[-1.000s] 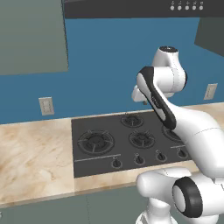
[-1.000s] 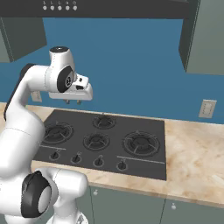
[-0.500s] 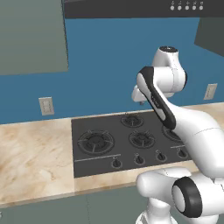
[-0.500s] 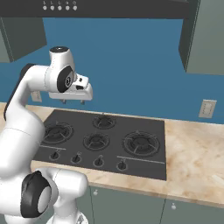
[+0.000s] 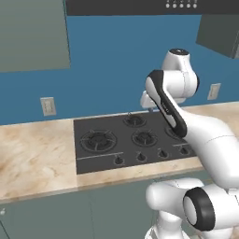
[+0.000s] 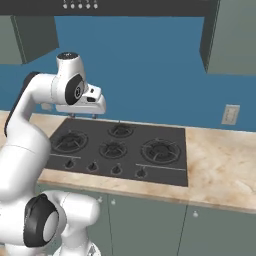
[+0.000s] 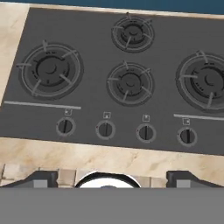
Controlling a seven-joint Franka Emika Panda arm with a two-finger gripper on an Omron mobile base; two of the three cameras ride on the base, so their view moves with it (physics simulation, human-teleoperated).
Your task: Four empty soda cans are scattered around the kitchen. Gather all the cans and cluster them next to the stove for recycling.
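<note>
The stove [image 7: 109,65] is a flat black cooktop with several round burner grates and a row of small black knobs [image 7: 105,129] along its front. It also lies in the counter in both base views [image 5: 130,137] [image 6: 120,145]. My gripper [image 6: 83,116] hangs over the floor in front of the stove and points down. In the left base view the gripper [image 5: 148,108] is partly hidden behind my forearm. In the hand view the gripper [image 7: 111,178] stands open, its fingertips [image 7: 41,177] far apart with nothing between them. The soda cans are out of view.
Beige stone counter runs on both sides of the stove [image 5: 32,158] [image 6: 225,165]. Wall outlets sit on the blue backsplash [image 5: 46,106] [image 6: 230,115]. A range hood [image 6: 130,6] and grey upper cabinets [image 5: 32,35] hang overhead.
</note>
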